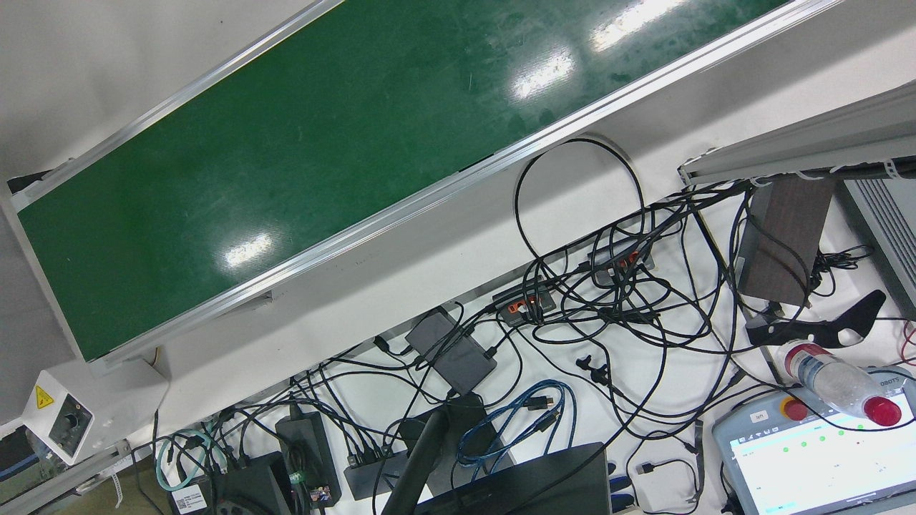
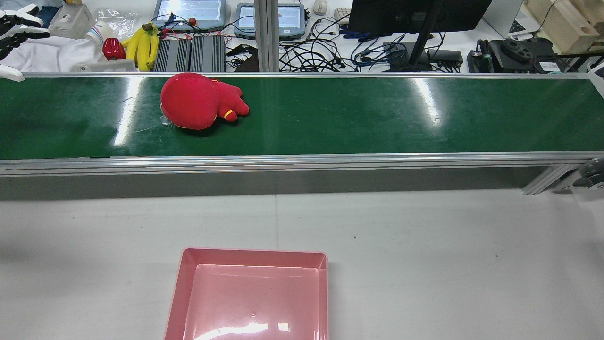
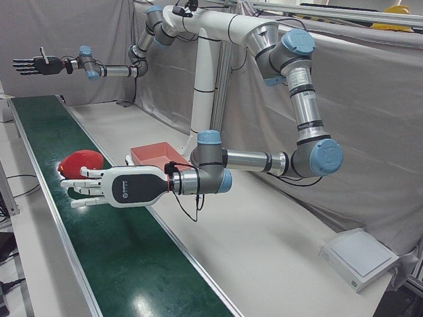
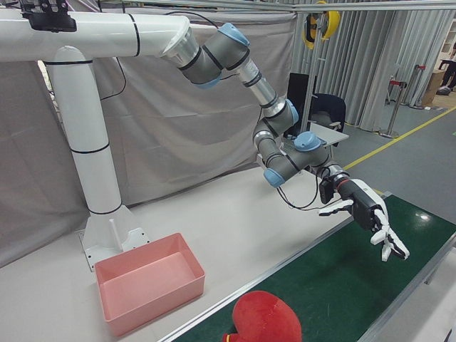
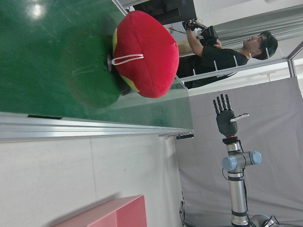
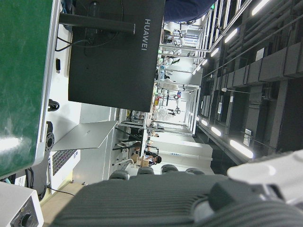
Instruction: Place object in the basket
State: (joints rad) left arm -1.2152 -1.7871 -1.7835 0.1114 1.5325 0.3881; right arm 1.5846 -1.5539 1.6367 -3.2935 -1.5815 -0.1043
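A red plush toy (image 2: 193,101) with yellow trim lies on the green conveyor belt (image 2: 377,118), left of centre in the rear view. It also shows in the left-front view (image 3: 80,160) and close up in the left hand view (image 5: 147,52). My left hand (image 3: 112,186) hovers open above the belt, fingers spread toward the toy and not touching it. The same left hand (image 4: 367,217) shows in the right-front view. My right hand (image 3: 36,65) hangs open high over the belt's far end. The pink basket (image 2: 255,252) sits empty on the grey table.
Aluminium rails (image 2: 302,160) edge the belt. A white pedestal (image 4: 92,178) stands behind the basket (image 4: 157,303). Beyond the belt are a monitor (image 2: 415,14), cables, bananas (image 2: 141,42) and tablets. A person (image 5: 222,52) stands past the belt holding a device.
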